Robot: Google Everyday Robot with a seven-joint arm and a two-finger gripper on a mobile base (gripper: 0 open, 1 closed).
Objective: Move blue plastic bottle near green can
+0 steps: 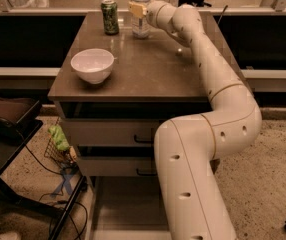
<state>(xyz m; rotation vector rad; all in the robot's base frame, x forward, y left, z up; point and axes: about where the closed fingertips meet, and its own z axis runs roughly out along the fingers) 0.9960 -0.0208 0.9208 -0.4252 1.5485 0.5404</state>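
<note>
**Gripper at the bottle at the back of the table**

From where I stand, the robot's white arm [223,89] rises from the floor in front of the drawers, bends, and stretches across the right side of the brown table [148,66] to its far edge. The gripper [139,10] is there, open at the blue plastic bottle [141,26] about halfway up. One pale finger [134,9] shows across the front of the bottle.

The bottle stands upright near the back edge, and its cap is cut off by the top of the view. Its base looks to be on the tabletop, though from here I cannot be sure it isn't raised a little.

The green can [110,16] stands upright just to the left of the bottle. The two are near each other with a narrow strip of table between them, not touching.

A white bowl [92,65] sits nearer the front left corner, well apart from both. Under the tabletop are two drawers [113,134] with dark handles. On the floor to the left, something green [59,138] lies in a wire basket, with cables trailing below it.
</note>
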